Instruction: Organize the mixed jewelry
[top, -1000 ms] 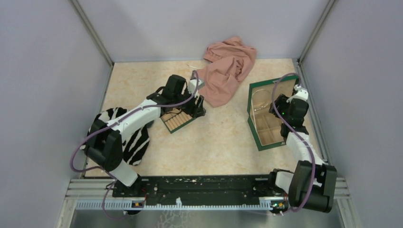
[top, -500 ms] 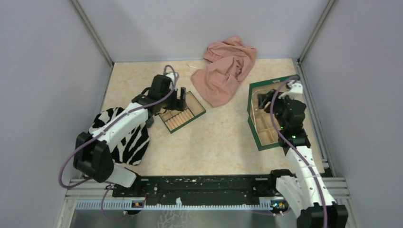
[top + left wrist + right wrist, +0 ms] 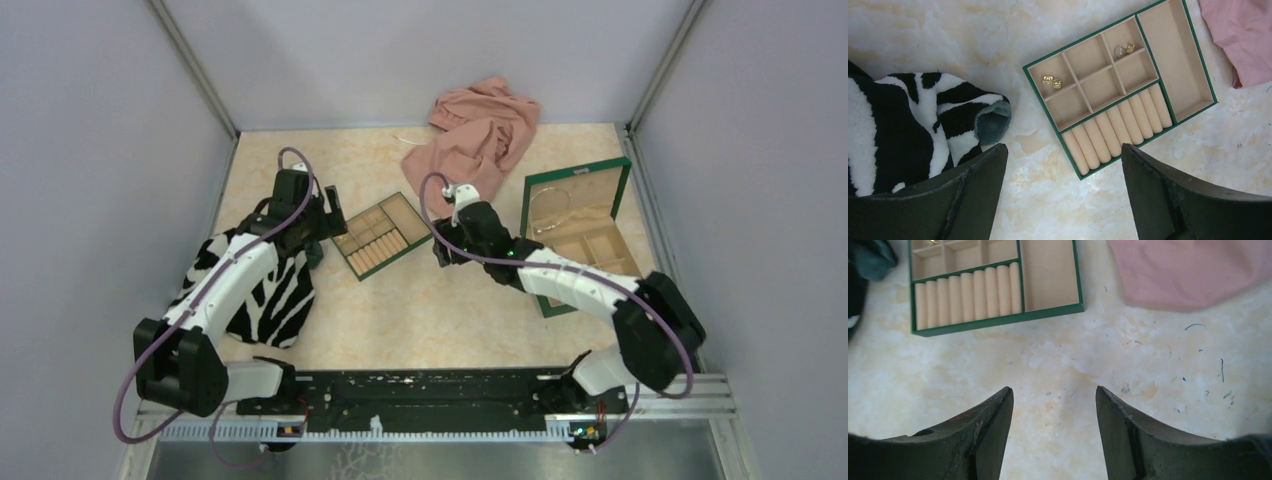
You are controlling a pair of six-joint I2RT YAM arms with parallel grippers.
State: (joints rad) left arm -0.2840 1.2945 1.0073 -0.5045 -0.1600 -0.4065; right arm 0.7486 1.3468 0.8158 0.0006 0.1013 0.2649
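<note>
Your left gripper (image 3: pixel 1063 150) and right gripper (image 3: pixel 1054 390) both gape empty. The thin silvery chain necklace (image 3: pixel 549 208) lies in the green wooden compartment box (image 3: pixel 576 170), at three o'clock from the right gripper.

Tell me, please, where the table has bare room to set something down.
Widest: near centre, between the small tray, the green box and the base rail. Also the far left corner, beside the pink cloth. Crowded: far right, and left at the zebra cloth.

I can't read any text, label, brand or number on anything in my three views.
</note>
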